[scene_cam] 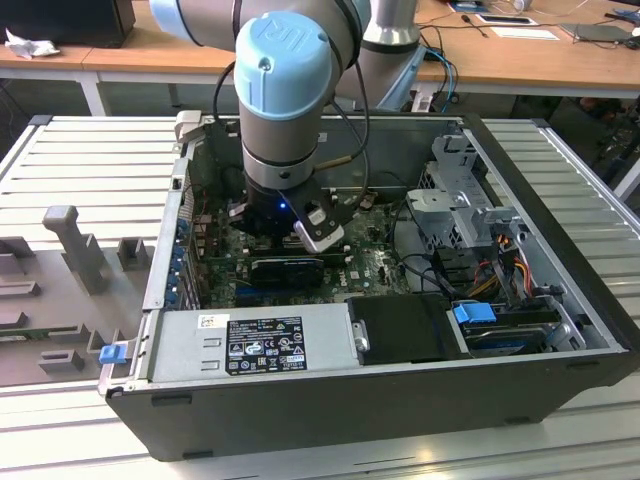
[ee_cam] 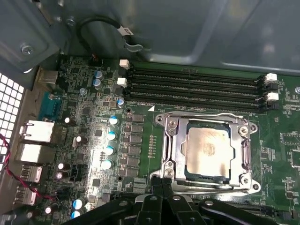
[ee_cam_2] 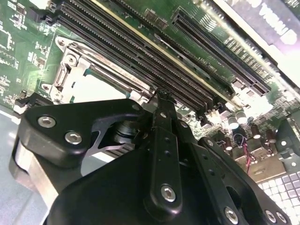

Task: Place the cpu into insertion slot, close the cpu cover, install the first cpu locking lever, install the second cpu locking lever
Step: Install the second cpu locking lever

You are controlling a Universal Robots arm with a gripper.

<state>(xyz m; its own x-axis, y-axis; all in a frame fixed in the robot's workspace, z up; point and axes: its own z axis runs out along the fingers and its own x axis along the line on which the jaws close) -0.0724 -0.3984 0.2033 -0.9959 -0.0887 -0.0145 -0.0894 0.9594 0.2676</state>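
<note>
In the first wrist view the cpu (ee_cam: pixel 207 152), a pale silver square, lies in the insertion slot (ee_cam: pixel 183 154) on the green board. The cpu cover (ee_cam: pixel 206 117), a dark-silver frame, lies flat over it, with the chip showing through its window. Thin metal lever rods (ee_cam: pixel 211 187) run along the socket's sides. My gripper (ee_cam: pixel 161 182) is shut, with nothing visible between its fingers. Its tips are close over one corner of the socket frame. The second wrist view shows the gripper (ee_cam_2: pixel 161 99) at the socket's edge, beside the cpu (ee_cam_2: pixel 93 86). In the exterior view the gripper (scene_cam: pixel 288 235) reaches down into the open computer case.
Black memory slots (ee_cam: pixel 192 86) run beside the socket. Capacitors (ee_cam: pixel 111 136) and rear ports (ee_cam: pixel 35 131) stand nearby. In the exterior view the grey power supply (scene_cam: pixel 255 340), a drive cage (scene_cam: pixel 460 200) and cables (scene_cam: pixel 500 260) crowd the case (scene_cam: pixel 380 410).
</note>
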